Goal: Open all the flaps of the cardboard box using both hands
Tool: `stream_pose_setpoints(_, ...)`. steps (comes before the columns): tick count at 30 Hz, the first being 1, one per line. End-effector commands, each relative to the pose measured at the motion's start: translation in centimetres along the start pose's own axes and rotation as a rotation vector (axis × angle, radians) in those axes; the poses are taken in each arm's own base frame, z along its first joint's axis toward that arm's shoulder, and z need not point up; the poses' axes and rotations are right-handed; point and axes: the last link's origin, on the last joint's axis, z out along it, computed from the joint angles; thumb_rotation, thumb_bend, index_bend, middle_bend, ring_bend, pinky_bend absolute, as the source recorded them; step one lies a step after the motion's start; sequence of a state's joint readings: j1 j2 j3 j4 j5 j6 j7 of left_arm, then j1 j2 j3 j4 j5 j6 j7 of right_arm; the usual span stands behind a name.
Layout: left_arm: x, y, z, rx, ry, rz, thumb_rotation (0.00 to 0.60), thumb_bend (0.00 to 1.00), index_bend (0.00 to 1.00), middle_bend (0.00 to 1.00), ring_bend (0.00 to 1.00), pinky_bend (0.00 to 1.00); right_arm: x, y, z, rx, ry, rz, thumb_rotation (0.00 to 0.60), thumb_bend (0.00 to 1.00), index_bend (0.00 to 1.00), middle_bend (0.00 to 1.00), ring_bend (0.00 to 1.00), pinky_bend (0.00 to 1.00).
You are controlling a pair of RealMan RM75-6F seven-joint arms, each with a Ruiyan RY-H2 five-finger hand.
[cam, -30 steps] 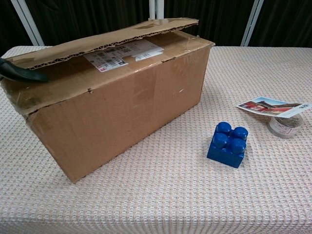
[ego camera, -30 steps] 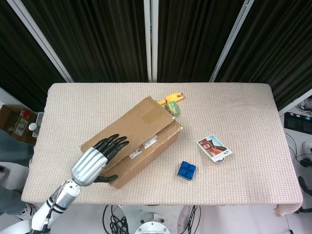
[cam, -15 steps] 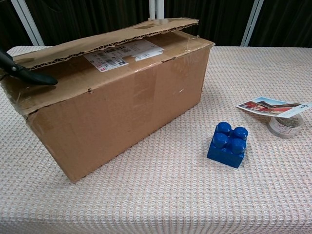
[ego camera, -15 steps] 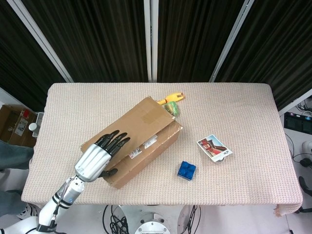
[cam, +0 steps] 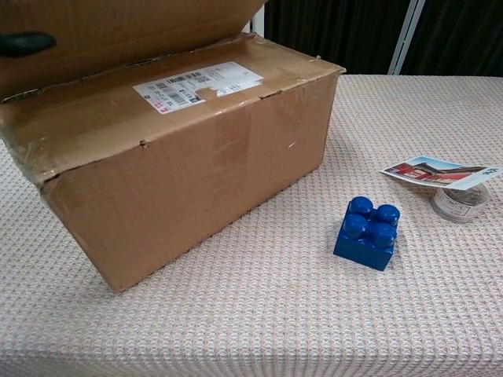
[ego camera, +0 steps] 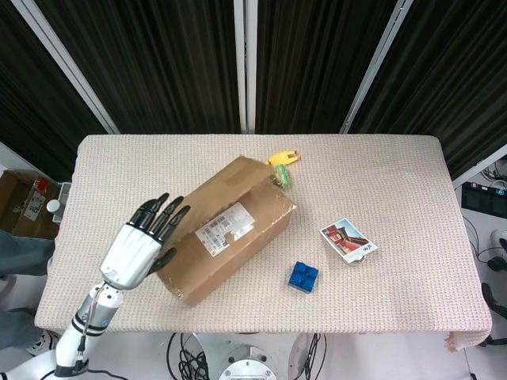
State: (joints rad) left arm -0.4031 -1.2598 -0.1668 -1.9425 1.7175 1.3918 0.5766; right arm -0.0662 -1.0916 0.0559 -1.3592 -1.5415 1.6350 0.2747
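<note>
Head view
Cardboard box (ego camera: pixel 230 237): lay slanted at the middle-left of the table (ego camera: pixel 380 170), long axis running from near-left to far-right.
Outer flap (ego camera: pixel 218 190): was lifted on the box's far-left long side, standing up from the top.
Inner flap (ego camera: pixel 238 229): lay flat across the top, its white shipping label (ego camera: pixel 226 224) showing.
Left hand (ego camera: pixel 141 245): was at the near-left end of the box, fingers (ego camera: pixel 162 214) extended and slightly spread against the raised flap; thumb by the box's edge. Whether it pinched the cardboard, I could not tell.
Right hand: only its dark fingers showed, at the right edge of the picture.
Yellow toy (ego camera: pixel 282 158): lay just beyond the box's far corner, a green item touching it.
Blue brick (ego camera: pixel 303 276): sat near the box's right side, apart from it.
Picture card (ego camera: pixel 347 240): lay right of the brick.

Chest view
Cardboard box (cam: pixel 189 165): filled the left half, closed inner flap with label (cam: pixel 196 82) facing up.
Raised flap (cam: pixel 126 31): rose past the top edge of the picture.
Left hand (cam: pixel 25 42): only a dark fingertip showed, touching the raised flap's face.
Blue brick (cam: pixel 367 232): stood right of the box.
Picture card (cam: pixel 432 170): rested on a tape roll (cam: pixel 458 203) at the far right.
</note>
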Motion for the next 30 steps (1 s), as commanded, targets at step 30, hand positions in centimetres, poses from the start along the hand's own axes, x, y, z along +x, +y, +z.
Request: stream_pose_setpoints(30,-2.6,-9.3,1.8,0.281,0.058,0.253,0.600,0.23,0.00,0.00,0.05,0.20,-0.5,-1.7,0.2,0.072,-0.024,-0.004,0.600,0.32,0.00,0.00,0.00,0.00)
